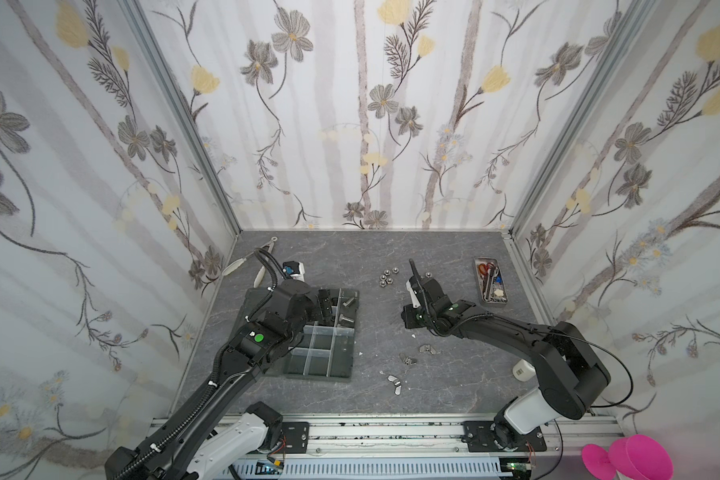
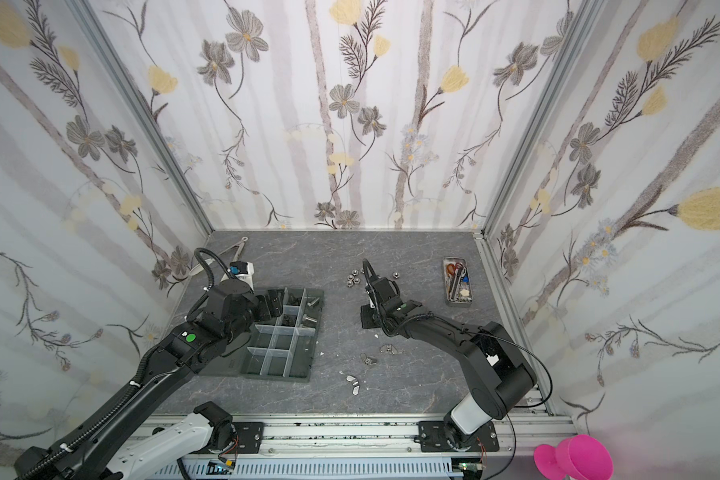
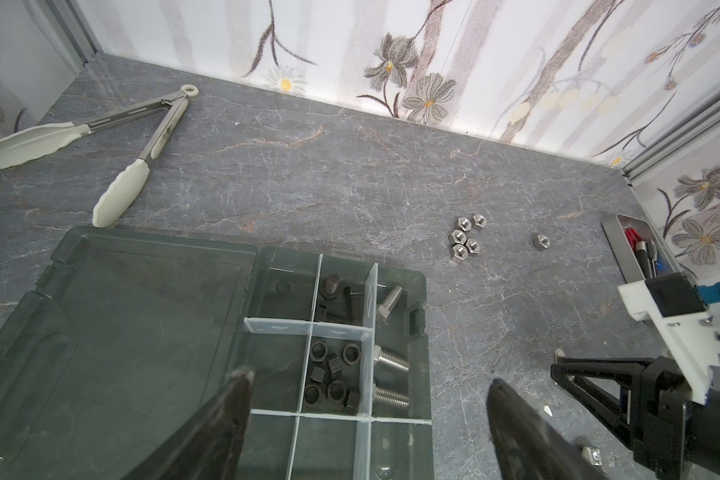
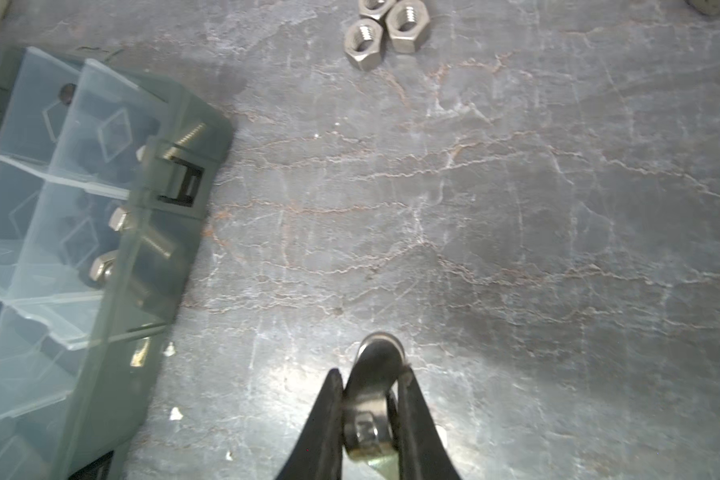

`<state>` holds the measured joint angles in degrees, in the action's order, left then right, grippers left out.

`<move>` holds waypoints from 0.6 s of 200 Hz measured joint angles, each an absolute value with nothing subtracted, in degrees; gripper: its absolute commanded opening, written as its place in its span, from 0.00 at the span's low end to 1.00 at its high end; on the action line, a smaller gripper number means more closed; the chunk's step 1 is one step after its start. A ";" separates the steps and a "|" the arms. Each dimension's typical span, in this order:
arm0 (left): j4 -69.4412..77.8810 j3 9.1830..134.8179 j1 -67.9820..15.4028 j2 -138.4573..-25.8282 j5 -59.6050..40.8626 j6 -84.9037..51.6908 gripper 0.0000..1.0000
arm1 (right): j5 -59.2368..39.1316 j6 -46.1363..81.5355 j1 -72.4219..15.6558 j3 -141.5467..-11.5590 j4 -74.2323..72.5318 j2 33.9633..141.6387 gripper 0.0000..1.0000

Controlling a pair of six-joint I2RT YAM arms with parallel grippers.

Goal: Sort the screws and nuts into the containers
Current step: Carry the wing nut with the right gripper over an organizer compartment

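In the right gripper [image 4: 371, 376]: a wing nut [image 4: 368, 432], clamped tight, over the table [image 4: 516, 208] beside the tray [image 4: 113, 374]. Left gripper [image 3: 371, 380] hangs wide open above the tray's cells [image 3: 341, 332], which hold bolts [image 3: 391, 361] and black nuts [image 3: 333, 378]. Silver hex nuts [image 4: 385, 31] lie loose farther back.

1. Left gripper [image 3: 371, 380]: jaws spread wide, nothing between them, above the organiser tray [image 3: 427, 365]; its lid [image 3: 121, 332] lies open to the left.
2. Cells: black screws [image 3: 339, 303] farthest; black nuts [image 3: 333, 378] just nearer; silver screws [image 3: 391, 365] in the right-hand column.
3. Silver hex nuts [image 3: 466, 235]: loose on the table [image 3: 308, 187], right of the tray.
4. Tongs [image 3: 142, 137]: far left.
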<state>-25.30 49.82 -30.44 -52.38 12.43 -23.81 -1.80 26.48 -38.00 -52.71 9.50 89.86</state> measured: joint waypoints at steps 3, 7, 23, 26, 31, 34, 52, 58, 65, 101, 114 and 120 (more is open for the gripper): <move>-25.41 49.82 -30.44 -52.21 12.45 -23.81 0.89 | -1.78 26.48 -38.17 -53.01 9.52 89.86 0.12; -25.52 49.82 -30.44 -51.94 12.47 -23.81 0.89 | -1.83 26.48 -38.46 -53.43 9.54 89.86 0.12; -25.63 49.78 -30.44 -50.70 12.86 -23.81 0.89 | -2.39 26.48 -39.81 -55.31 9.56 89.91 0.12; -25.63 49.76 -30.44 -50.46 12.88 -23.81 0.89 | -2.50 26.46 -40.05 -55.68 9.56 89.95 0.12; -25.65 49.69 -30.44 -50.00 12.95 -23.81 0.89 | -2.66 26.46 -40.49 -56.27 9.54 90.04 0.12; -25.67 49.65 -30.44 -49.67 13.08 -23.81 0.89 | -2.68 26.46 -40.80 -56.69 9.54 90.13 0.12; -25.78 49.34 -30.44 -47.90 13.50 -23.79 0.90 | -3.31 26.48 -42.35 -58.81 9.56 91.02 0.12; -25.78 49.19 -30.44 -47.22 13.63 -23.79 0.90 | -3.70 26.48 -42.92 -59.68 9.56 91.64 0.12; -25.76 48.97 -30.44 -46.46 13.76 -23.79 0.90 | -4.05 26.48 -43.53 -60.60 9.47 92.47 0.12; -25.78 47.99 -30.44 -42.76 14.66 -23.79 0.91 | -4.95 26.55 -46.74 -64.86 10.07 96.23 0.12; -25.82 47.77 -30.44 -41.58 14.92 -23.79 0.91 | -5.26 26.55 -48.31 -66.46 10.07 97.67 0.12; -25.89 47.70 -30.44 -41.08 14.96 -23.81 0.91 | -5.74 26.59 -49.01 -67.18 10.09 98.37 0.12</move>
<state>-25.89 47.70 -30.44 -41.08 14.96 -23.81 -5.74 26.59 -49.01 -67.18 10.09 98.37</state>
